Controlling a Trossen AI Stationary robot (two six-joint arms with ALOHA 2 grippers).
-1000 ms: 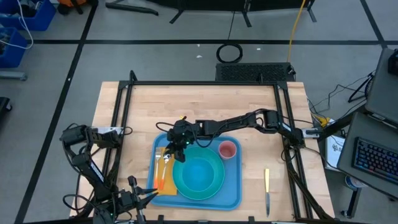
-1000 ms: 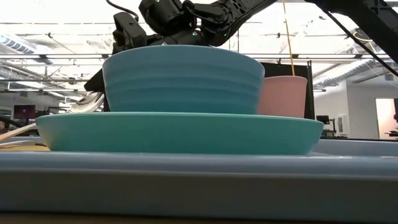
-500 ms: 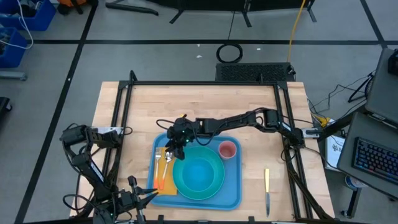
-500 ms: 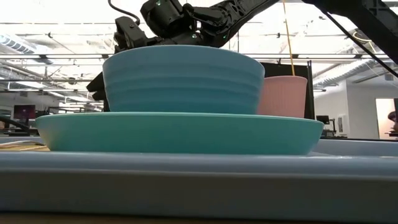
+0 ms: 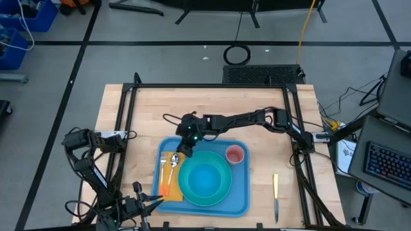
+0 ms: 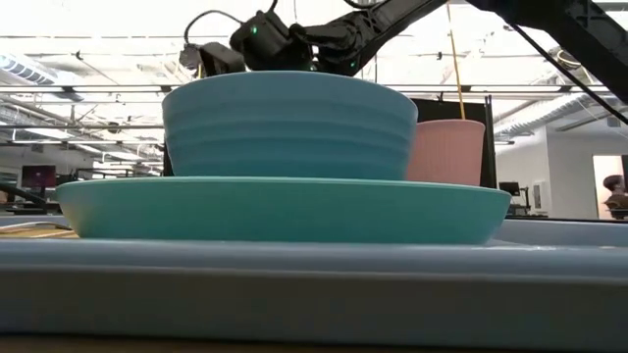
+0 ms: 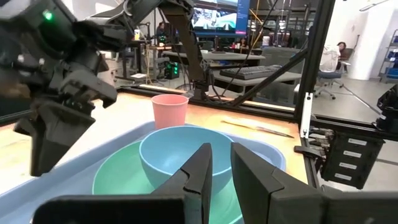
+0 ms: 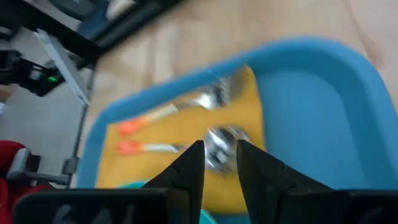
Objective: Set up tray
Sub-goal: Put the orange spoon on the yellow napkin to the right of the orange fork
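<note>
right end effector (image 5: 185,142) above tray's upper-left corner, fingers a narrow gap apart, empty | tray (image 5: 241,199) lower centre of high view on tabletop, long axis left-right, lying just below-right of it | left end effector (image 7: 217,180) parked lower left, farther, nearly closed

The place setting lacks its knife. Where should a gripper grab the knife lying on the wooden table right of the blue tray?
Probably from straight above, on the pale yellow handle of the knife. It lies flat and alone on the wooden table, lengthwise beside the blue tray, blade toward the table's near edge. Close the fingers across its narrow width. The right gripper is nearer; the left gripper waits.
</note>
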